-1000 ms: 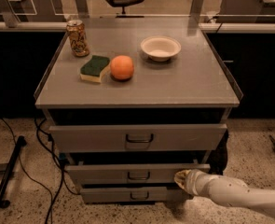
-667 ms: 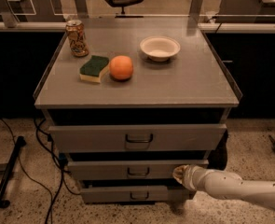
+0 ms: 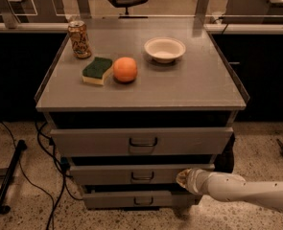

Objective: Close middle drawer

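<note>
Change: gripper [image 3: 182, 178] had shifted slightly up and left over the past second; middle drawer [image 3: 102, 175] front had drawn back a little.
Cabinet [image 3: 194, 87]: grey metal, flat top, three drawers in its front.
Top drawer [image 3: 93, 141]: tallest front, standing furthest out.
Middle drawer: second of three, low flat front with small central loop handle, partly out, set further back than the top drawer's front.
Lowest drawer [image 3: 112, 199]: narrowest-looking front, furthest back.
Arm [image 3: 249, 190]: white, entering from lower right.
Gripper: against the right end of the middle drawer's front; how far open, could not be told; nothing seen held.
Bowl [image 3: 164, 49]: white, on the cabinet top, rear right.
Sponge [image 3: 97, 70]: green over yellow, just left of the orange [image 3: 125, 69].
Can [image 3: 79, 39]: upright, rear left.
</note>
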